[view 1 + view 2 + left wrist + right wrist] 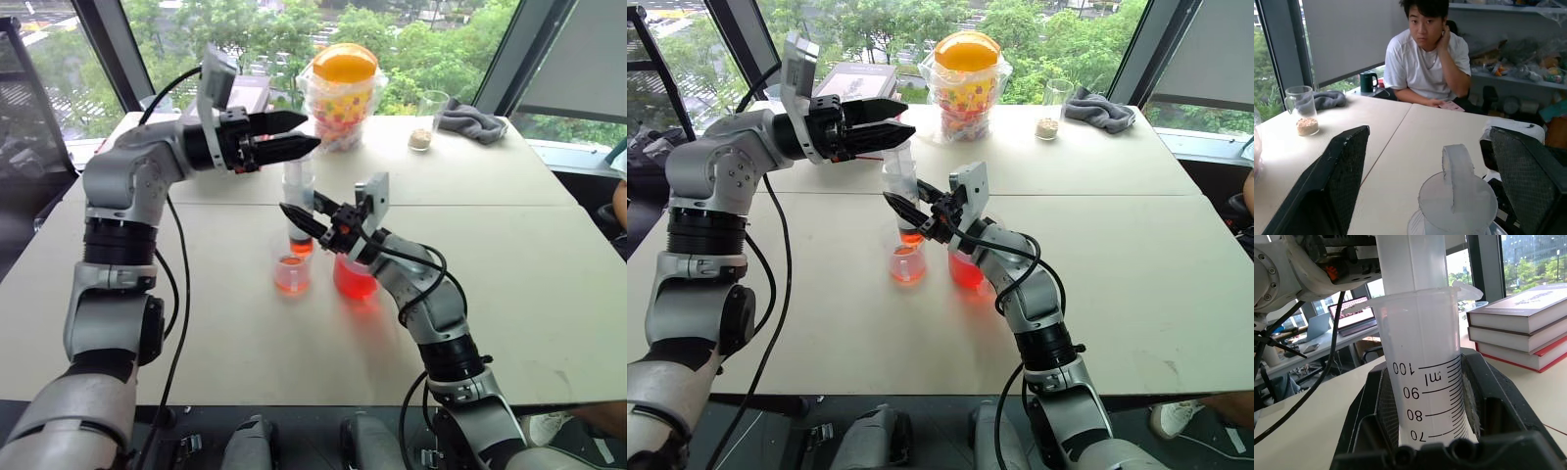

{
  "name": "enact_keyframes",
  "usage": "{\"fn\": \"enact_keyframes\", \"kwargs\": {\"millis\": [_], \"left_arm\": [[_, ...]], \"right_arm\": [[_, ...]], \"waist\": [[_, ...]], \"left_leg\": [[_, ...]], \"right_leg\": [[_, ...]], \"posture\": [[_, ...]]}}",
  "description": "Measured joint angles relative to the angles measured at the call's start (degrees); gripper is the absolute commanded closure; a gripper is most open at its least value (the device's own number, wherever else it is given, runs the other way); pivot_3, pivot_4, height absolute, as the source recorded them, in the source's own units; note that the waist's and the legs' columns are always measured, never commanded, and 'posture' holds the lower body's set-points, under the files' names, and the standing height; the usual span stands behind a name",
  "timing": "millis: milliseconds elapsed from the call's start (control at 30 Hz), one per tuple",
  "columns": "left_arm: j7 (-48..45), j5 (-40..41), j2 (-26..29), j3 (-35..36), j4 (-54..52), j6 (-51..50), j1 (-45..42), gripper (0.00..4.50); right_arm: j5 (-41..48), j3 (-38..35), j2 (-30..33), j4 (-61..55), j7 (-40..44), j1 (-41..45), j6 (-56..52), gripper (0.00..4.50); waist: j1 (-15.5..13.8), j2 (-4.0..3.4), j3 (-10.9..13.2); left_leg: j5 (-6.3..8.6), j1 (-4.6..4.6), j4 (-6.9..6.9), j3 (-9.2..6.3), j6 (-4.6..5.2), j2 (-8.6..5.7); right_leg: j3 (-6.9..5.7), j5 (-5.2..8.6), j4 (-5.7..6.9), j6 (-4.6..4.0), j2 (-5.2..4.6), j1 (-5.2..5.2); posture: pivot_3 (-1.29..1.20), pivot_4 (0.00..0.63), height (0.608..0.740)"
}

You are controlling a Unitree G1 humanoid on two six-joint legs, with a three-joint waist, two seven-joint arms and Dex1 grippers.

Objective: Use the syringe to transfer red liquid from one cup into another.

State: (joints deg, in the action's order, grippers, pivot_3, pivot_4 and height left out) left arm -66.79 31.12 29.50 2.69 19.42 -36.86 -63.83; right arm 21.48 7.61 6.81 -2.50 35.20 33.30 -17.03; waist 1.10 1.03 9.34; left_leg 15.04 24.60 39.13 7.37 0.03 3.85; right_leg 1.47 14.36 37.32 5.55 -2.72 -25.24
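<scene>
Left claw point(294, 134) hovers open, fingers either side of white plunger top. Below, syringe point(298, 201) stands upright over small cup point(293, 274) on table point(549, 294), orange-red tip just above red liquid point(292, 282). Right claw point(295, 219) clamped on syringe barrel. Handled cup point(354, 278), bright red, just right of small cup.

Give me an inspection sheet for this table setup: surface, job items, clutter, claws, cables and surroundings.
Surface: pale table, dry.
Job items: syringe upright above small cup; red handled cup beside it.
Clutter: candy jar, glass of grains, grey cloth, books.
Claws: right claw shut on syringe barrel; left claw open around plunger top.
Cables: black cable along left arm.
Surroundings: windows, trees; person seated.
</scene>
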Motion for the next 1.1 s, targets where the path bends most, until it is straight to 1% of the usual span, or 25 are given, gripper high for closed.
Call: {"fn": "enact_keyframes", "kwargs": {"millis": [133,167,467,767,1100], "left_arm": [[-1.0,-0.2,-0.3,-0.9,0.0,0.1,0.0,4.08],[-1.2,0.0,-0.4,-1.2,-0.1,0.1,0.0,4.47],[-1.4,-0.1,0.4,-1.3,-3.8,0.3,1.8,4.47],[-1.8,0.1,2.1,-1.1,-6.7,0.2,3.6,4.47],[-1.5,-0.1,2.2,-1.0,-8.4,0.4,5.6,4.47]], "right_arm": [[-0.4,-0.4,-0.1,0.7,-0.5,0.0,0.0,3.10],[-0.5,-0.5,-0.1,0.8,-0.6,0.0,0.0,3.10],[-0.6,-0.2,-0.2,0.8,0.0,0.3,-0.3,3.10],[0.2,0.0,-1.1,-0.8,-0.7,1.6,-4.8,3.10],[0.7,-0.1,-1.3,-0.9,-1.0,2.9,-6.7,3.10]], "waist": [[-0.1,0.00,0.0],[-0.1,0.00,0.0],[0.1,0.00,0.0],[0.0,0.00,0.0],[0.0,0.00,0.0]], "left_leg": [[0.00,0.00,0.00,0.00,0.00,0.00],[0.00,0.00,0.00,0.01,0.00,0.00],[0.00,0.00,0.00,0.00,0.00,0.01],[0.00,0.00,0.00,0.00,0.00,0.01],[0.00,0.00,0.00,0.00,0.00,0.01]], "right_leg": [[0.00,0.00,-0.01,0.00,-0.01,0.01],[0.00,0.00,-0.01,0.00,-0.01,0.01],[0.00,0.00,0.00,0.00,0.00,0.00],[0.00,0.00,0.00,0.00,-0.01,0.00],[0.00,0.00,0.00,0.00,-0.01,0.00]], "posture": [[0.00,0.150,0.740],[0.00,0.150,0.740],[0.00,0.150,0.740],[0.00,0.150,0.740],[0.00,0.150,0.740]]}}
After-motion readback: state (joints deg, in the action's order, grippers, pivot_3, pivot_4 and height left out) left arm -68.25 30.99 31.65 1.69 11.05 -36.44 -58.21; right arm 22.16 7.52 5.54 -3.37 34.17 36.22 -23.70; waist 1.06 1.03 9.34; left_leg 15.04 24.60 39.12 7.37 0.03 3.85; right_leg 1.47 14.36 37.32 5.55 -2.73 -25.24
